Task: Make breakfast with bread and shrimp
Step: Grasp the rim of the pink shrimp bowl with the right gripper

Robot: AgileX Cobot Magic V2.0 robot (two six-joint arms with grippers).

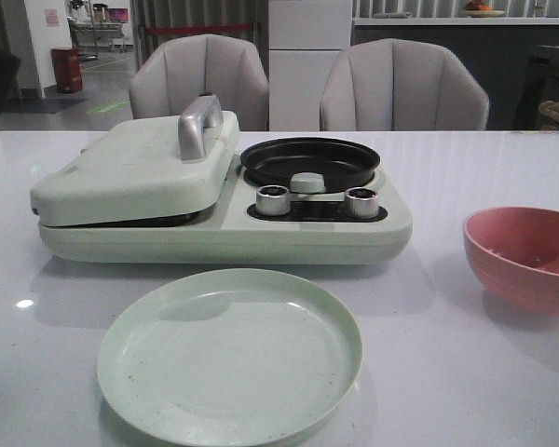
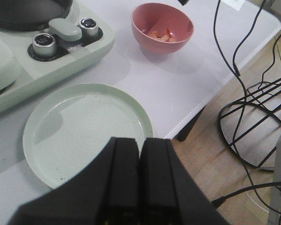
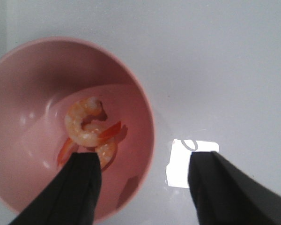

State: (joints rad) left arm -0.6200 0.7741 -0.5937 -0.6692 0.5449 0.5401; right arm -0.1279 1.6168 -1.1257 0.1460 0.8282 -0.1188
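Nearest the front camera, a pale green plate point(image 1: 229, 356) is seen lying bare at lower centre of the frame on the white counter point(image 1: 447, 354). Behind it, a pale green cooking appliance point(image 1: 222, 197) is set, with its hinged lid point(image 1: 140, 168) closed at the left and a round black pan point(image 1: 309, 160) at the right, above two silver knobs point(image 1: 273, 199).

A pink bowl point(image 1: 525, 255) is located at the right edge of the front frame, well apart from the plate. The shrimp point(image 3: 87, 129) are contained in this bowl.

The right gripper point(image 3: 143, 187) is held above the bowl with its fingers point(image 3: 79, 187) spread wide and nothing grasped; one finger lies over the bowl's interior, the other outside the rim.

The left gripper point(image 2: 139, 180) is held over the near rim of the plate, its fingers point(image 2: 124, 180) pressed together and empty.

No bread is shown in any view.
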